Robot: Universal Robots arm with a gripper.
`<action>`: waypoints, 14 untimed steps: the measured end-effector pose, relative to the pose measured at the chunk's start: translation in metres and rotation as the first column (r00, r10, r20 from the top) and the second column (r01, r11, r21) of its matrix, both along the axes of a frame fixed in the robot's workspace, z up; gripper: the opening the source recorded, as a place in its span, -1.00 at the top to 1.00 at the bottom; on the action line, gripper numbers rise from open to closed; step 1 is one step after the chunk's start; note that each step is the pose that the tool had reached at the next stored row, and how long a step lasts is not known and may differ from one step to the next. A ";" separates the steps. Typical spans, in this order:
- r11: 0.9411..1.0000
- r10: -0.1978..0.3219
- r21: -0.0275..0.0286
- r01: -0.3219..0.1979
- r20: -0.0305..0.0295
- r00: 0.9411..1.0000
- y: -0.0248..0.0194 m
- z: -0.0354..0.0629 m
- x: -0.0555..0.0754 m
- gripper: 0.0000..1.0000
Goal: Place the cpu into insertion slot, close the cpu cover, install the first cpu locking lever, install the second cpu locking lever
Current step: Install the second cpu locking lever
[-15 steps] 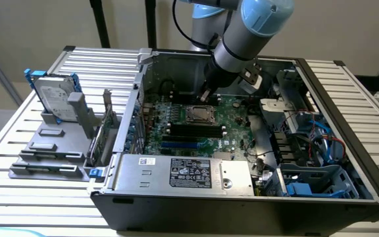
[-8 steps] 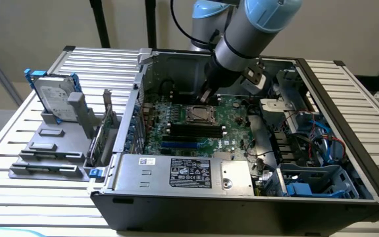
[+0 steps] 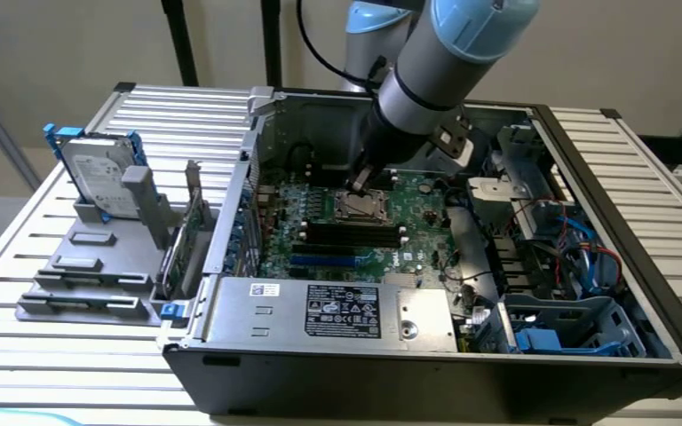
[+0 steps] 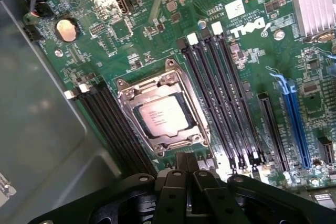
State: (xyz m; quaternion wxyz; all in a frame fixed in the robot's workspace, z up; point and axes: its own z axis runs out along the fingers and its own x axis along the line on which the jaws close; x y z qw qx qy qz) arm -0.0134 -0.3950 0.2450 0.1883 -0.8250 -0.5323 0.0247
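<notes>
Sitting flat in the insertion slot point(image 4: 164, 116) on the green board point(image 4: 136, 51), the cpu point(image 4: 164, 115) shows through the cpu cover point(image 4: 181, 86), which lies down over it. Just beside the slot, the claw point(image 4: 187, 174) looks clenched, grasping nothing.
</notes>
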 end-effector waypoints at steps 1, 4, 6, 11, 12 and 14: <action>1.000 0.000 -0.001 0.000 0.000 1.000 -0.0018 0.0001 -0.001 0.79; 1.000 0.000 -0.003 0.000 0.000 1.000 -0.0070 0.0003 -0.006 0.79; 1.000 0.000 -0.005 0.000 0.000 1.000 -0.0104 0.0004 -0.008 0.79; 1.000 -0.001 -0.005 0.001 0.000 1.000 -0.0144 0.0002 -0.016 0.79; 1.000 -0.001 -0.005 0.001 0.000 1.000 -0.0146 -0.0001 -0.019 0.79; 1.000 -0.004 -0.006 0.004 0.000 1.000 -0.0150 -0.0009 -0.022 0.79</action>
